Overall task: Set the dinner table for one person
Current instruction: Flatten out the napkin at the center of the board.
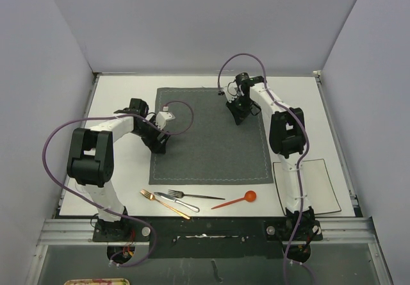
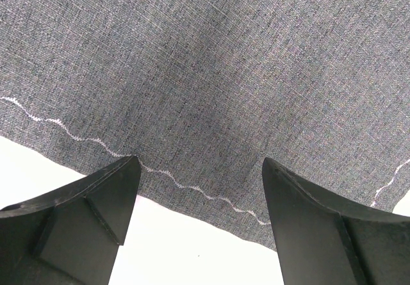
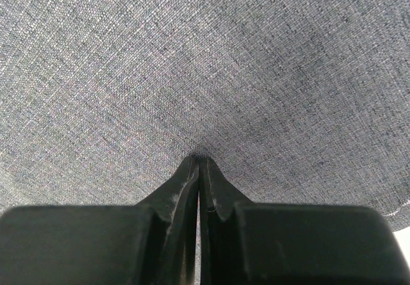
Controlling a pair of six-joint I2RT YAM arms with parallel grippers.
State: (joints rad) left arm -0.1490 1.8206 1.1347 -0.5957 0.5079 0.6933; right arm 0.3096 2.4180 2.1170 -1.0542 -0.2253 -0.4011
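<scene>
The dinner table [image 1: 122,99] is a white tabletop with a dark grey stitched placemat [image 1: 211,138] lying flat in its middle. My left gripper [image 1: 159,146] is low at the mat's left edge. In the left wrist view it [image 2: 200,163] is open, its fingers straddling the wavy-stitched hem of the placemat [image 2: 211,73] with bare table [image 2: 192,246] below them. My right gripper [image 1: 236,117] rests on the mat's upper right part. In the right wrist view it [image 3: 198,158] is shut, tips touching the placemat [image 3: 205,61], with a thin pinch of its cloth most likely between them.
A square off-white plate [image 1: 307,184] lies at the near right, partly under the right arm. Along the near edge lie a gold utensil [image 1: 165,204], a silver utensil [image 1: 177,201], a fork [image 1: 192,196] and a red spoon [image 1: 236,200]. Grey walls enclose three sides.
</scene>
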